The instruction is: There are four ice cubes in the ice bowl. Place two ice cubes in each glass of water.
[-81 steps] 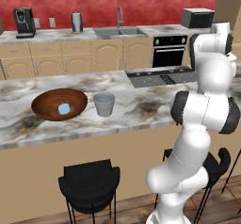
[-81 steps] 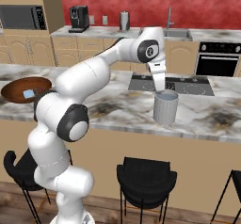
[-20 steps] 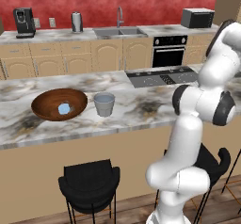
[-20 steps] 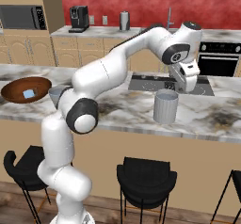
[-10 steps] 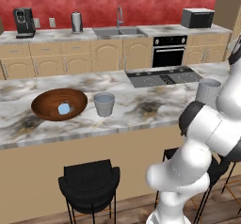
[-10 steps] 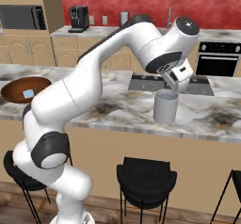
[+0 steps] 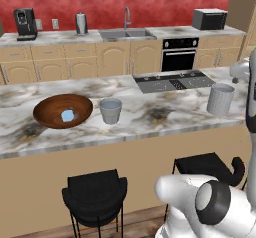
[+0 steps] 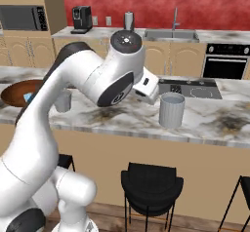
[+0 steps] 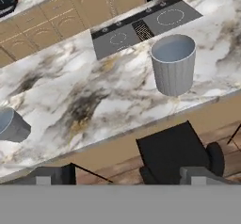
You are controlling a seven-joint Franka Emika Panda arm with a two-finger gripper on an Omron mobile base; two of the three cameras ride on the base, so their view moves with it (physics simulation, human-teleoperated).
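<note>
The robot's hand point(image 9: 124, 176) hangs out past the front edge of the marble tabletop point(image 9: 94, 91), its two dark fingertips point(image 9: 54, 173) spread wide with nothing between them. Directly beneath, in the hand view, sits a black bar stool point(image 9: 174, 155) tucked against the tabletop's front side.

Closest to the hand is the taller glass of water point(image 9: 173, 70), standing upright near the front edge toward the tabletop's right end, just in front of the built-in cooktop point(image 9: 141, 28). From above, its inside shows a flat pale blue; whether any ice lies in it cannot be told. The right base view shows the same tumbler point(image 8: 172, 109) just beside the white end of the arm.

Well apart from it, toward the left end of the tabletop, the shorter glass of water point(image 7: 110, 110) stands upright nearer the front edge than the back. Just beside it, further left and not touching, rests the ice bowl point(image 7: 45, 109) of dark reddish-brown wood. A pale blue-white patch of ice cubes point(image 7: 67, 115) lies near the bowl's middle; how many cubes make it up is too small to count.

A second black stool point(image 7: 95, 192) stands below the front edge, under the shorter glass. Along the back counter against the red wall are a coffee machine point(image 7: 25, 22), a steel kettle point(image 7: 81, 23), a sink point(image 7: 125, 33), an oven point(image 7: 180, 54) and a microwave point(image 7: 209, 18).
</note>
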